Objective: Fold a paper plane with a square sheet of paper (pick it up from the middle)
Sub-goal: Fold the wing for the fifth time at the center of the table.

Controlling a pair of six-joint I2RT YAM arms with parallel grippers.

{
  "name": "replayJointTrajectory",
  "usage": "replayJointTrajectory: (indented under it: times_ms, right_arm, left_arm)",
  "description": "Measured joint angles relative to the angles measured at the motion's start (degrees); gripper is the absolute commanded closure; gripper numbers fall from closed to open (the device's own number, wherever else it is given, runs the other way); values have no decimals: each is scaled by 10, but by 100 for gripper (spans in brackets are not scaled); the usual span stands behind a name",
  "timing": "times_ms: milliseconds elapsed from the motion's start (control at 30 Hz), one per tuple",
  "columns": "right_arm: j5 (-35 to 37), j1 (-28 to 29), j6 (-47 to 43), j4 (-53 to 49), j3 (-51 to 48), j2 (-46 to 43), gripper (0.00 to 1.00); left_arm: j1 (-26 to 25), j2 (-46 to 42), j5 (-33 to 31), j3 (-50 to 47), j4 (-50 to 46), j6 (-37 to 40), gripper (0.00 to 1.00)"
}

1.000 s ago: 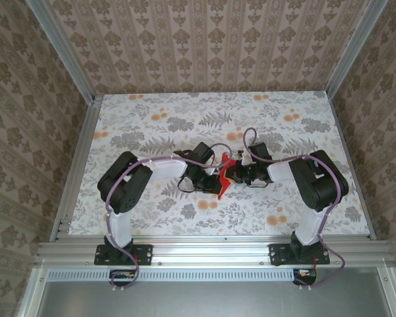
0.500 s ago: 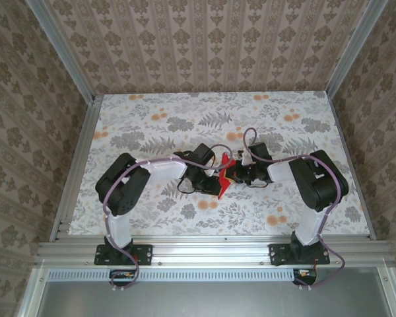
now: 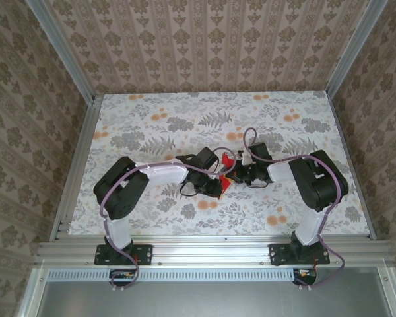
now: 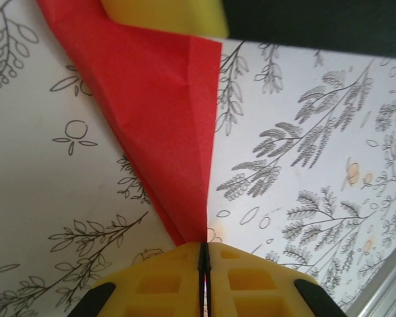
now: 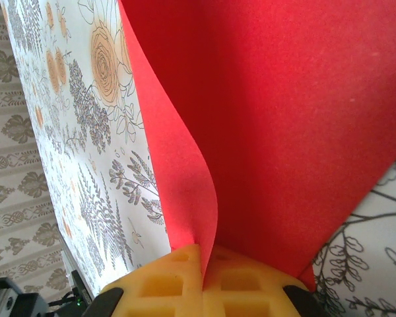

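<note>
Left claw [image 4: 204, 257] is clamped shut on the narrow end of the folded red paper sheet [image 4: 165, 132]. Right claw [image 5: 203, 264] grips its curled edge. The sheet hangs over the middle of the tabletop [image 3: 152, 115]. For a clean crease, pull it taut and line up the edges first.

Bright, even light from above, with only faint soft shadows under the arms [image 3: 158, 173] on the table [image 3: 152, 112]. Sharp overhead; slightly blurred up close at the yellow fingertips [image 4: 251, 281] in the wrist views.
</note>
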Motion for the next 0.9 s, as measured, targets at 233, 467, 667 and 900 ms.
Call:
replayJointTrajectory:
  times_ms: [233,467,667,900]
  right_arm:
    - [0,0,0,0,0,0,100]
    - [0,0,0,0,0,0,100]
    - [0,0,0,0,0,0,100]
    - [0,0,2,0,0,0,100]
  left_arm:
    - [-5,6,-8,3,-3,5,92]
    - [-14,7,-35,14,-23,24,94]
    - [-29,7,-67,23,-40,43,95]
    - [-43,7,-97,29,-56,66,94]
